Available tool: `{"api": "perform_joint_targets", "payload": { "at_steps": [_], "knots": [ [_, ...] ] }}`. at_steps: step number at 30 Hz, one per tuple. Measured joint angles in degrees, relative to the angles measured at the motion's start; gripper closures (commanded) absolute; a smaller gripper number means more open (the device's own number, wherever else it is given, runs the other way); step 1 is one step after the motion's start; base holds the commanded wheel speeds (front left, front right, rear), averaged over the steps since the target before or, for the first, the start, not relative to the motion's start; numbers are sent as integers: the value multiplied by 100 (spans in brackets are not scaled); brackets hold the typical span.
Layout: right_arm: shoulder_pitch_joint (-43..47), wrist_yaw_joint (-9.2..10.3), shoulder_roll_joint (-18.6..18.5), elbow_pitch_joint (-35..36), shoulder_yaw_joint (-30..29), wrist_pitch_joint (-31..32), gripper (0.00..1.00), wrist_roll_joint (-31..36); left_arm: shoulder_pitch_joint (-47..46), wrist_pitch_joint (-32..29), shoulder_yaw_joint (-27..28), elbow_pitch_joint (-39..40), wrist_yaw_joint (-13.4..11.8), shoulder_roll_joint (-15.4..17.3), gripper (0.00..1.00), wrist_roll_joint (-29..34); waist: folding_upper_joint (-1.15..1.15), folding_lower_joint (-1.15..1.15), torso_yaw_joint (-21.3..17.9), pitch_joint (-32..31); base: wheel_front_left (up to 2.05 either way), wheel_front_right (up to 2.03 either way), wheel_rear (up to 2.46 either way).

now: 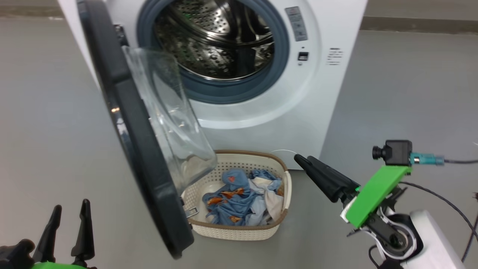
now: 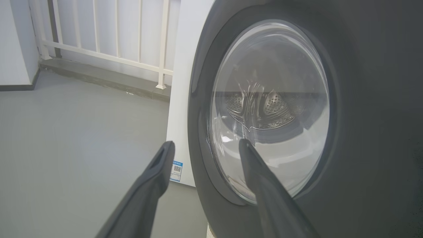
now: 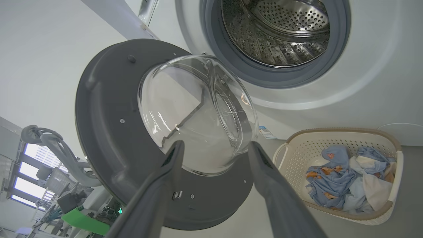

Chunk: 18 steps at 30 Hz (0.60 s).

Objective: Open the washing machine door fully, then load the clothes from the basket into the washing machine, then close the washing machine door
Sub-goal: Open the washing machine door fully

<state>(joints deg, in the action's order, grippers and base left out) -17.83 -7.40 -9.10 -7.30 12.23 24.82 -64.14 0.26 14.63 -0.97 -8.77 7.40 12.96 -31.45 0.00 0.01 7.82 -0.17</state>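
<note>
- Two hands are being logged, each with its fingers spread wide and nothing being gripped between them.
- The left hand (image 1: 71, 205) is being held at the lower left of the head view, fingers pointing up, on the outer side of the washing machine door (image 1: 136, 149) and apart from it.
- In the left wrist view, the door's round window is being framed just beyond the fingertips.
- The right hand (image 1: 303, 157) is being held above the floor (image 1: 44, 130), near the right end of the basket (image 1: 239, 228), with its fingers angled toward the washing machine (image 1: 261, 127).
- In the right wrist view, the door's glass bowl (image 3: 198, 115) is being seen beyond the parted fingers, untouched.
- The door is being kept swung outward on its hinge at the left of the opening, almost edge-on to the head camera, with the bowl bulging toward the machine.
- The steel drum (image 1: 216, 41) is being left exposed inside the grey gasket (image 1: 224, 93).
- The basket is being kept on the floor just in front of the machine, below the opening; its left end is being hidden by the door in the head view.
- The clothes (image 1: 235, 203) are being held in the basket, with blue pieces carrying orange prints at centre and pale and white cloth toward the right.
</note>
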Motion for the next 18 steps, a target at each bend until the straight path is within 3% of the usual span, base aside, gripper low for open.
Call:
{"api": "perform_joint_targets", "payload": {
  "at_steps": [12,18],
  "knots": [
    [831,0,35,628,-181,-1044,0,1073,141,0,27,171,0,-2,0,107,0,0,-505,-3,0,0,0],
    [1207,0,-19,672,-291,-1975,0,1967,193,0,51,213,0,-4,0,131,0,0,-550,-6,0,0,0]
  ]
}}
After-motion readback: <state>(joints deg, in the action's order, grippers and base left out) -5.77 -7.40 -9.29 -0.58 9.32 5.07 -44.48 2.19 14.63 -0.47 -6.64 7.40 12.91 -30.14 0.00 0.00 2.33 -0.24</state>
